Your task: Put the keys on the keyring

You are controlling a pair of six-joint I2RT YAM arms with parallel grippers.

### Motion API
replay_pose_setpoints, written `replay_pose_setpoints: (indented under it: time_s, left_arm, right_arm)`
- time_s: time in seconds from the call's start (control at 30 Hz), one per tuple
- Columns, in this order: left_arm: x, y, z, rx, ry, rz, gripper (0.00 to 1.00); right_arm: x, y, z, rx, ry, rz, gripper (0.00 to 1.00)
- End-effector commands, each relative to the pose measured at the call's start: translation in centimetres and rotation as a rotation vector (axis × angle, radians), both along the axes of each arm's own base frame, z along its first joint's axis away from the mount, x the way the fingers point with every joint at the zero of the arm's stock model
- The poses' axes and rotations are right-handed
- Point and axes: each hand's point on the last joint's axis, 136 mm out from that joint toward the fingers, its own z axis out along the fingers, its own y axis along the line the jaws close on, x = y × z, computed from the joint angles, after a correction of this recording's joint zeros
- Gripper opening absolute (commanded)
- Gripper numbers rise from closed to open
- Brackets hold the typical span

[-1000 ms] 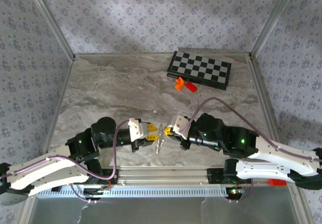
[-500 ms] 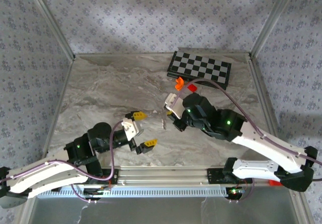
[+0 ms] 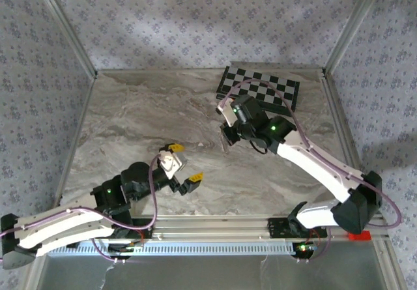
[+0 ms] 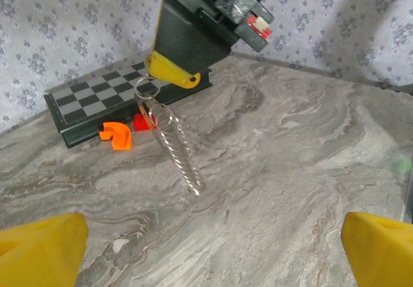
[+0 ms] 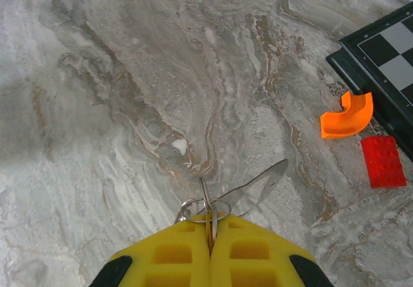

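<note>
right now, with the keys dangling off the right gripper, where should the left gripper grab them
Probably the free lower end of the keys, below the keyring that the right gripper pinches. They hang slanted above the table with nothing around that end, so the open left gripper could come in level from its own side and close across the flat blades.

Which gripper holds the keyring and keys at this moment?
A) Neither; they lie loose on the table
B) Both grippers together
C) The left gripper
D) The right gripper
D: the right gripper has its yellow fingers shut on the keyring, with the keys dangling from it, while the left gripper is wide open with nothing between its fingers.
</note>
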Motion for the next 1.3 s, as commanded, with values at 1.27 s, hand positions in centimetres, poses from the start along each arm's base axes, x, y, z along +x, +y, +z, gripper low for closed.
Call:
replay_pose_setpoints:
  time_s: [1.27]
  left_arm:
    - [1.1,-2.1,-1.3,0.039,0.023,0.014,0.99]
  right_arm:
    - [5.1,5.9,-5.8,0.072,0.183,0.057,0.00]
